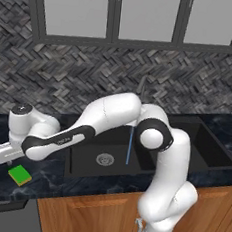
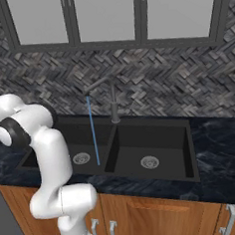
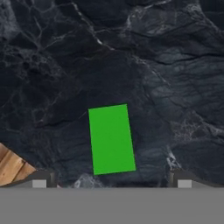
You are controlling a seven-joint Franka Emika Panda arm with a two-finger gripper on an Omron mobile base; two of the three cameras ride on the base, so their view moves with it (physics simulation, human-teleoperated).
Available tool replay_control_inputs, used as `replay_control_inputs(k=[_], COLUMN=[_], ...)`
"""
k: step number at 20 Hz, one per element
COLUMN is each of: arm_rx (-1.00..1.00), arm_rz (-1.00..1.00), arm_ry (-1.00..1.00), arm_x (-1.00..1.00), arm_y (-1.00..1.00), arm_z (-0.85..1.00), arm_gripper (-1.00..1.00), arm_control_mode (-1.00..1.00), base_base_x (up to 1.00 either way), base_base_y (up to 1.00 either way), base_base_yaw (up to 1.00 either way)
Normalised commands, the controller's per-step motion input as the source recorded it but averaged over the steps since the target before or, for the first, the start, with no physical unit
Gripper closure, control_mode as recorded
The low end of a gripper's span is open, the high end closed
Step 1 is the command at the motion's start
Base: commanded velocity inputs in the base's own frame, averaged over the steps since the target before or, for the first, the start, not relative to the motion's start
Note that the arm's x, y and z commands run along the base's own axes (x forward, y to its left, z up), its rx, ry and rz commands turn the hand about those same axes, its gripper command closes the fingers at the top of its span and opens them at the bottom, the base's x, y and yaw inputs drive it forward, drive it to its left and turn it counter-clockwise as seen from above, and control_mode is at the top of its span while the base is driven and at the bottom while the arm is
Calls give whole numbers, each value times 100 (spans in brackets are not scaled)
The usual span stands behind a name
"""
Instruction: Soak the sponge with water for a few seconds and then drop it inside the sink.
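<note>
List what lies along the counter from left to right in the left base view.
White open gripper → flat green sponge with a yellow underside → round silver drain in the black matte sink → thin blue stream of water → the arm's white elbow with its dark joint.

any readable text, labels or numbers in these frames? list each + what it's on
One candidate, none readable.
Small pale lettering on the dark band of the white robot arm's forearm, in the left base view: too small and blurred to read.
No text on the flat green-topped sponge, the black double-basin sink, the dark marble counter, the wooden cabinet fronts or the grey herringbone backsplash.
</note>
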Motion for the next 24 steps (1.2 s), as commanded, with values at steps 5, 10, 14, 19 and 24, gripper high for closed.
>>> replay_control_inputs(k=[5, 10, 14, 19, 24], arm_rx=[0, 0, 0, 0, 0], arm_rz=[0, 1, 2, 2, 0], arm_ry=[0, -1, -1, -2, 0], arm_x=[0, 0, 0, 0, 0], arm_y=[0, 0, 0, 0, 0], arm_z=[-3, -29, -31, -33, -26], arm_gripper=[-100, -100, -100, -100, -100], arm_control_mode=[-100, -100, -100, -100, -100], base_base_x=[0, 0, 0, 0, 0], base_base_y=[0, 0, 0, 0, 0], base_base_yaw=[0, 0, 0, 0, 0])
